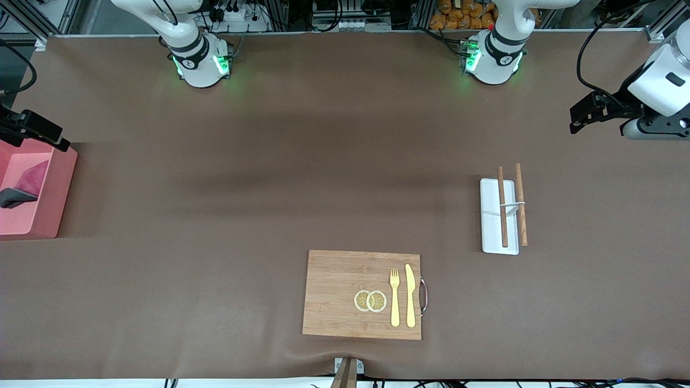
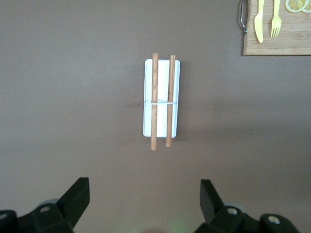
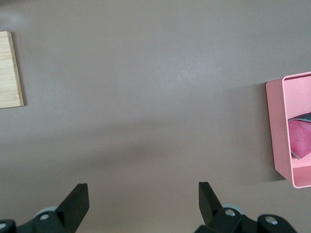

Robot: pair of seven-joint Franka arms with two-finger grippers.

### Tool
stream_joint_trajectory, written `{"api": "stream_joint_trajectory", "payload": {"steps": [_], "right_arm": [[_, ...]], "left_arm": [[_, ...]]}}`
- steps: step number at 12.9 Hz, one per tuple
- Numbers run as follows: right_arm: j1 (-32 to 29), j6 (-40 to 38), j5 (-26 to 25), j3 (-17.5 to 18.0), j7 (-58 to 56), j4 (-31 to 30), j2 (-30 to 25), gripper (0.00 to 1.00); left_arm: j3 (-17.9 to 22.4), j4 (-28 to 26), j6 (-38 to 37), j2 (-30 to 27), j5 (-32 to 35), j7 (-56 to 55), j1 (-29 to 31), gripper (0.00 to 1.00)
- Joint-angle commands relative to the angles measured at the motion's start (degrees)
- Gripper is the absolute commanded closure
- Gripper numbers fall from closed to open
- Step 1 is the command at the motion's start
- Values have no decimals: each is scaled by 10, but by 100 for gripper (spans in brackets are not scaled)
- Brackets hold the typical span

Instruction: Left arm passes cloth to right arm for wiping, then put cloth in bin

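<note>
The cloth (image 1: 29, 180) lies crumpled in the salmon-pink bin (image 1: 56, 188) at the right arm's end of the table, magenta face up with a dark grey fold. In the right wrist view the bin (image 3: 278, 131) and the cloth (image 3: 301, 138) show at the edge. My right gripper (image 1: 40, 133) hangs up in the air by the bin's rim; it is open and empty (image 3: 143, 194) over bare table. My left gripper (image 1: 587, 113) is raised at the left arm's end of the table, open and empty (image 2: 144, 194).
A white tray (image 1: 490, 215) bears two wooden chopsticks (image 1: 502, 210), also seen in the left wrist view (image 2: 154, 97). A bamboo cutting board (image 1: 334, 296) near the front edge holds a yellow fork, a knife and two lemon slices (image 1: 370, 300).
</note>
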Motion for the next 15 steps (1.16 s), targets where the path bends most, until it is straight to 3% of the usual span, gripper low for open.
{"api": "stream_joint_trajectory", "payload": {"steps": [1, 15], "right_arm": [[6, 8, -3, -4, -2, -8, -10, 0], [-5, -3, -4, -7, -47, 3, -17, 0]], "left_arm": [[-2, 2, 5, 1, -10, -3, 5, 0], [-2, 1, 5, 1, -10, -3, 6, 0]]}}
